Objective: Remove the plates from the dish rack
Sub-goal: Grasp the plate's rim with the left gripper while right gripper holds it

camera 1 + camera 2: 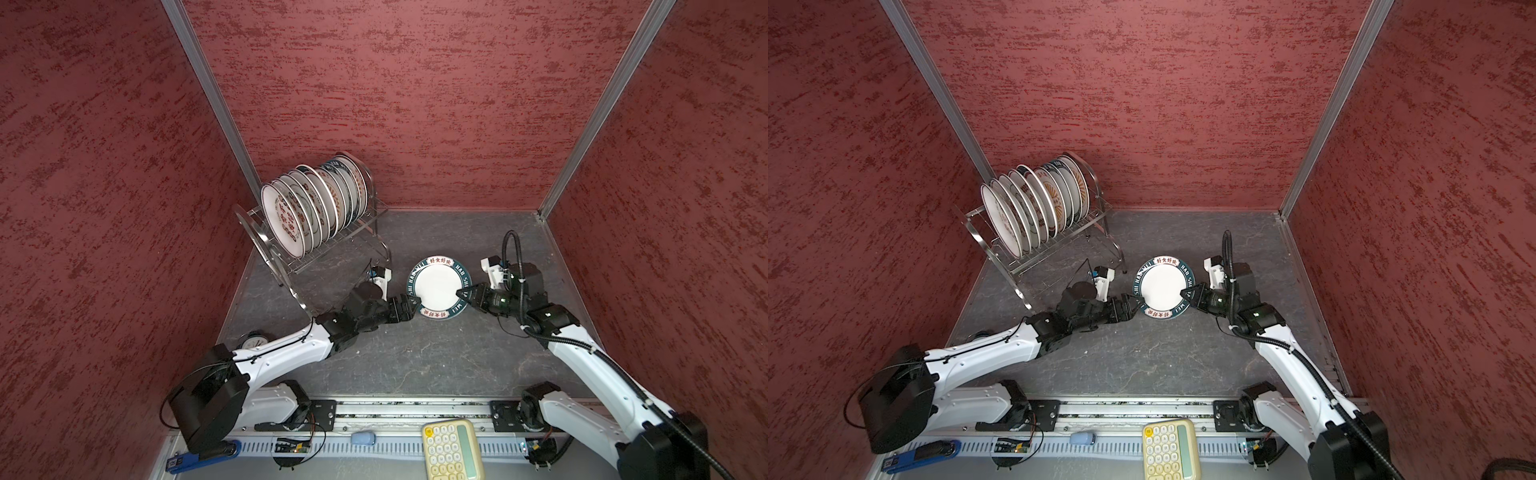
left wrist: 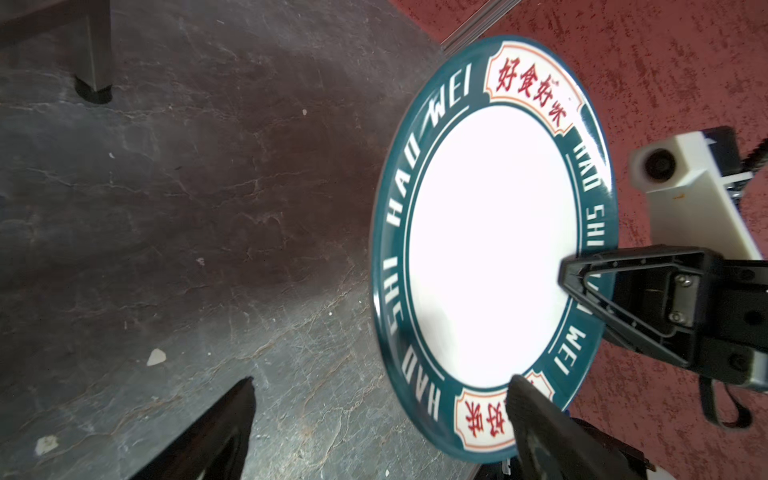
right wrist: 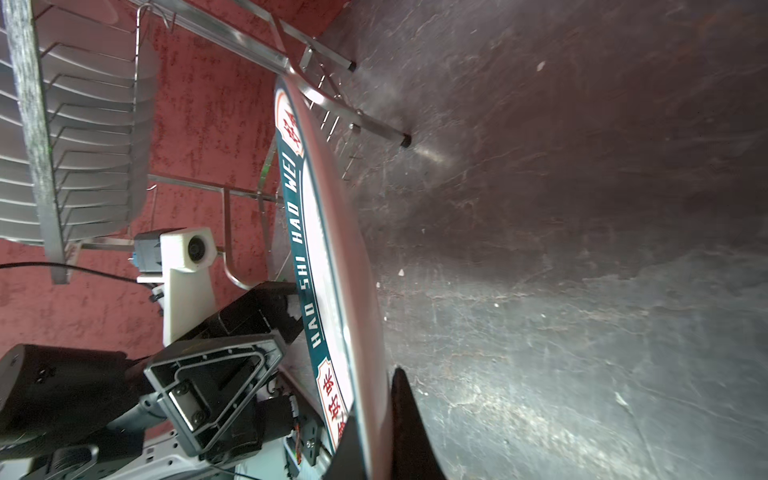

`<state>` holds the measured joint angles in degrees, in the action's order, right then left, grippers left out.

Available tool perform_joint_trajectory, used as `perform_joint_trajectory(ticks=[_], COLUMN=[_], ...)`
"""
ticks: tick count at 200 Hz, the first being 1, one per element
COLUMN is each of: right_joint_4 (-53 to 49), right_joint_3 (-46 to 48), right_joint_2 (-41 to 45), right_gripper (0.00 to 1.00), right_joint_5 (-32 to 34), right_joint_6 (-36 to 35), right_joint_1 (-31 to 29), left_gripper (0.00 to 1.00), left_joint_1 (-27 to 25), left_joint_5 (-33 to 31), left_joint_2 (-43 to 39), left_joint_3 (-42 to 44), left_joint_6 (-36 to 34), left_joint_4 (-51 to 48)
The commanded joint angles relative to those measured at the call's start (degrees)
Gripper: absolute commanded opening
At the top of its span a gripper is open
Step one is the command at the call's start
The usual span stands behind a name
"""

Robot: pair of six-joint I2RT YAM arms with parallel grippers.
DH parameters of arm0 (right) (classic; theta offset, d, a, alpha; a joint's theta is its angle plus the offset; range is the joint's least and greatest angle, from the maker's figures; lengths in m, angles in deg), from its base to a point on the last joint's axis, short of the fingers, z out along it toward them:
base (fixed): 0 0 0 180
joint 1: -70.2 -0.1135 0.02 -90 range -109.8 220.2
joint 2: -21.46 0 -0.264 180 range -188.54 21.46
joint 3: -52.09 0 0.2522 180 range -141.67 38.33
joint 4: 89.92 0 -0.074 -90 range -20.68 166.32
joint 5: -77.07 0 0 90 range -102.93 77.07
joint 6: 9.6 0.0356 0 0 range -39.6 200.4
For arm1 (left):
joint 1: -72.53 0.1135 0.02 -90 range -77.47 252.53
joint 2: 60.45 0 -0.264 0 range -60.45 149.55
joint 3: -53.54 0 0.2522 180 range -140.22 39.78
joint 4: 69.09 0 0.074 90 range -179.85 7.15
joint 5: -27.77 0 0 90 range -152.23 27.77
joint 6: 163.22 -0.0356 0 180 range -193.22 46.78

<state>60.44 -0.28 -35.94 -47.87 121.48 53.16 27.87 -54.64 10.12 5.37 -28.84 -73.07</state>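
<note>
Right gripper (image 1: 460,293) clamps teal-rim plate (image 1: 438,286), left gripper (image 1: 415,305) gapes beside it; you're likely mid-handover, next close the left on it.

Both arms reach inward, facing each other, left hand (image 1: 411,306) seemingly spread wide, right hand (image 1: 461,293) pinched shut.

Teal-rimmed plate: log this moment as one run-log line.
teal-rimmed plate: held by rim | right claw: shut on it | left claw: open | dish rack: loaded
</note>
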Motion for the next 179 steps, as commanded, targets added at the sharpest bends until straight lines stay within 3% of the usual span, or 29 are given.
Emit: perform_joint_trajectory(ticks=[1, 85, 132, 165, 179], right_joint_4=[10.2, 21.7, 24.1, 26.2, 27.2], right_joint_3=[1.0, 6.0, 5.8, 6.2, 6.1], right_joint_2=[-0.9, -4.3, -7.1, -9.0, -9.7], right_gripper=[0.00, 0.00, 0.00, 0.00, 0.05], right_joint_5=[-6.5, -12.1, -13.6, -14.5, -15.3], right_joint_6=[4.1, 8.8, 8.4, 8.5, 8.4], right_joint_1=[0.3, 0.3, 0.3, 0.3, 0.3], left_gripper=[0.90, 0.64, 0.35, 0.21, 0.16], left_joint_1=[2.1, 4.0, 4.2, 4.5, 4.7], left_joint_5=[4.4, 10.3, 11.9, 12.9, 13.1], left_joint_2=[0.8, 3.8, 5.8, 6.9, 7.2], left_joint_3=[1.7, 3.5, 2.7, 2.7, 2.9], left_joint_6=[0.9, 1.6, 1.7, 2.1, 2.9], left_joint_4=[6.8, 15.0, 15.3, 15.5, 16.1])
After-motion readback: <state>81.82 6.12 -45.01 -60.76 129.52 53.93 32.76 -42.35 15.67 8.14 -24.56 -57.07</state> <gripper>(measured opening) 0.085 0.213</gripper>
